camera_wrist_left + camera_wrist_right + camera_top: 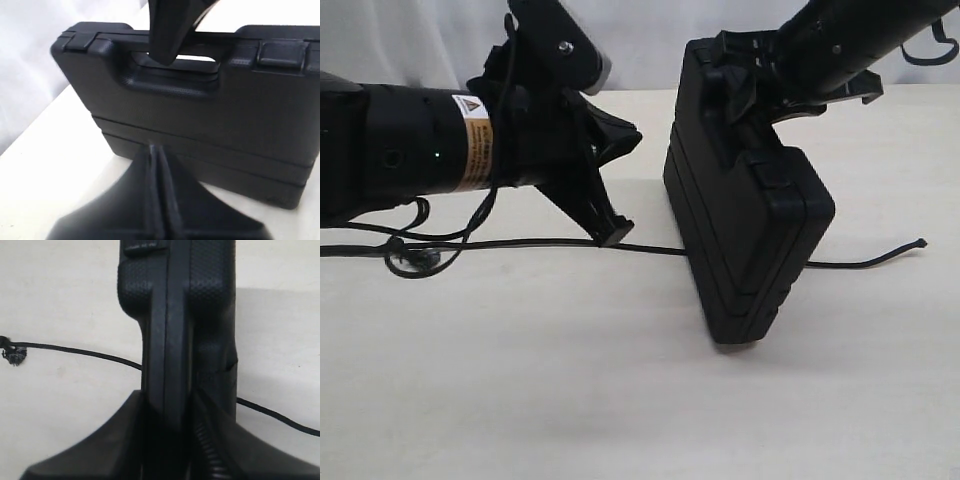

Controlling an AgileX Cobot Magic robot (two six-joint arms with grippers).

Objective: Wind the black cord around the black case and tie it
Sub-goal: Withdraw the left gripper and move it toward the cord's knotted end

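The pale flat counter [570, 400] carries a flat rectangular matte black plastic case [750, 220], which stands tilted on its lower edge. The right claw [738, 90] is clamped on the case's moulded handle. The left claw [610, 232] is closed on nothing, well above the long thin black braided cord [520, 242]. The cord lies across the counter and passes under the case. The likely risks are that the case pivots in the handle grip or pins the cord, and that the thin cord slips free.
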